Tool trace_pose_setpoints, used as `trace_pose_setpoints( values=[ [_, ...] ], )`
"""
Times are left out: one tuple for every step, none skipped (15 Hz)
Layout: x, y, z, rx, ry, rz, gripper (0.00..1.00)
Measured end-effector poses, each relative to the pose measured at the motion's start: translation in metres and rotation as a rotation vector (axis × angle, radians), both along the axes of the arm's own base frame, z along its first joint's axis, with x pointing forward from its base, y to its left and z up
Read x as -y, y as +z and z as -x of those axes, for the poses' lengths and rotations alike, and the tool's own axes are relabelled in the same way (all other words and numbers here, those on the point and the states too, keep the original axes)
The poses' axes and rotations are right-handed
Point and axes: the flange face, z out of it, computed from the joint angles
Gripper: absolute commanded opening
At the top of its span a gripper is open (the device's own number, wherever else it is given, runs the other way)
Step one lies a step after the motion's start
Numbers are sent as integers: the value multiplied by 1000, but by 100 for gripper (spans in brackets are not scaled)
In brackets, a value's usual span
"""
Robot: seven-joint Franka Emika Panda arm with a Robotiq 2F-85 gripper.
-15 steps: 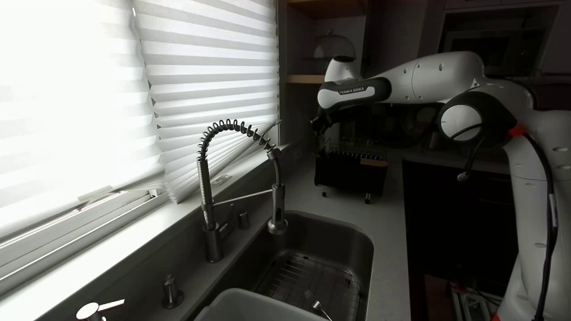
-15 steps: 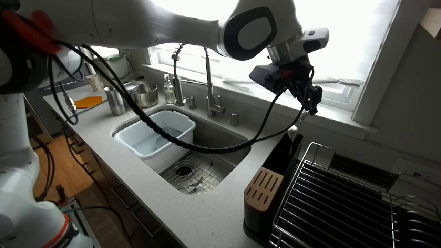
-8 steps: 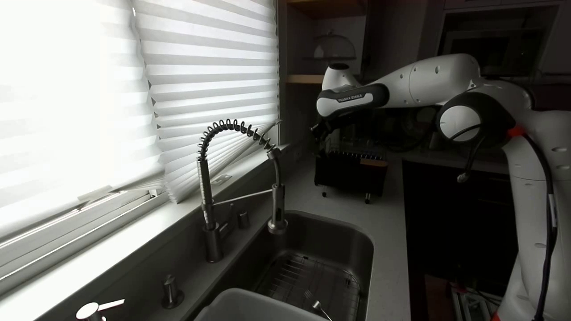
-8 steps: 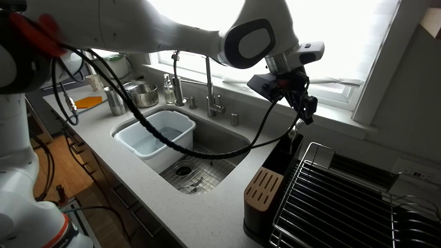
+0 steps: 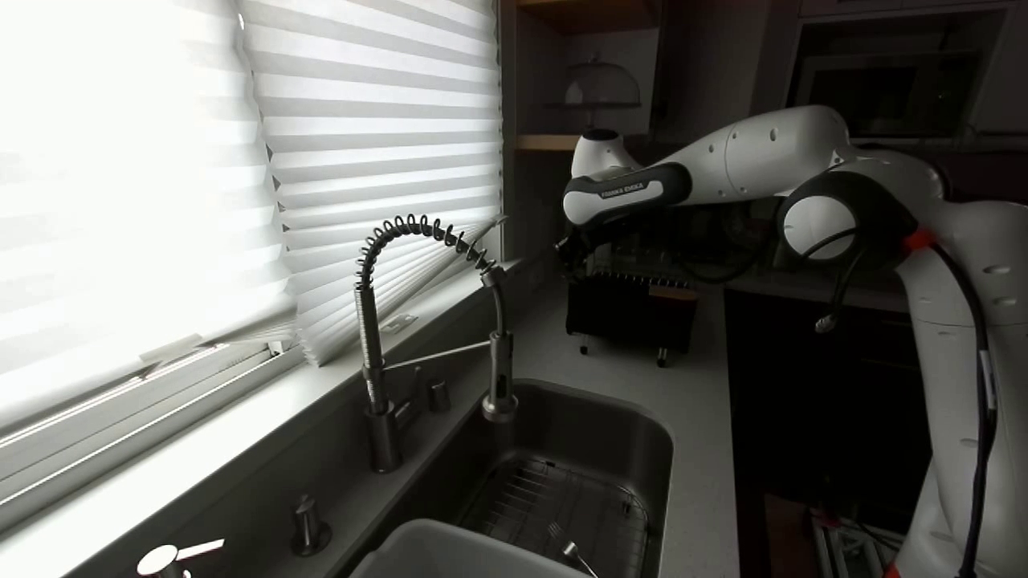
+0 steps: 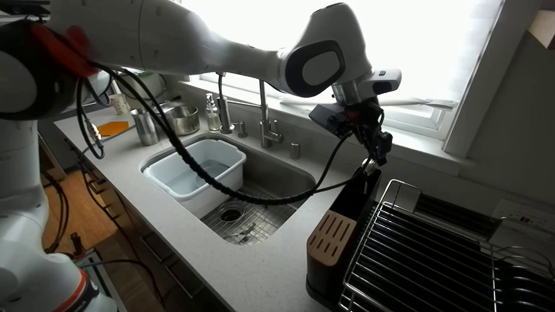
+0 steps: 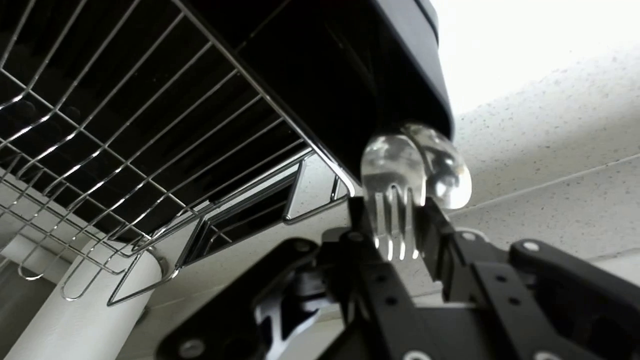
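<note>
In the wrist view my gripper (image 7: 393, 212) is shut on a silver fork (image 7: 392, 167), its pads against the sides of the tines. The fork's handle runs down into a black utensil caddy (image 7: 417, 60) and is lost in the dark there. Right beside the fork, outside the jaws, a shiny spoon (image 7: 450, 180) leans in the same caddy. In an exterior view the gripper (image 6: 380, 160) hangs low over the window-side end of the caddy (image 6: 323, 284), where the fork and spoon overlap and are hard to separate. The caddy has a wooden slotted top (image 6: 331, 238).
A wire dish rack (image 6: 416, 260) stands against the caddy. The sink holds a white tub (image 6: 195, 190) and a metal grid (image 6: 273, 214), with another fork (image 5: 572, 551) on it. A spring faucet (image 5: 377, 345) rises near the window ledge. Pots (image 6: 184, 119) stand beyond.
My gripper has come down steadily towards the caddy and drifted slightly sideways, with the fork going lower along with it. The grip looks unchanged; sink, tub and rack have stayed put.
</note>
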Motion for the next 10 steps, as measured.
trace_pose_setpoints(
  values=[
    [-1, 0, -1, -2, 3, 2, 7],
    [-2, 0, -1, -3, 6, 3, 7],
    [-3, 0, -2, -3, 8, 3, 7],
    [-4, 0, -2, -4, 11, 3, 8],
    [-4, -1, -3, -5, 15, 3, 10],
    [-6, -1, -4, -5, 19, 3, 10],
    [-7, -1, -4, -7, 25, 3, 16],
    [-8, -1, -5, -9, 33, 4, 25],
    [-9, -1, -6, -11, 41, 4, 40],
    [-11, -2, -7, -13, 49, 4, 55]
  ],
)
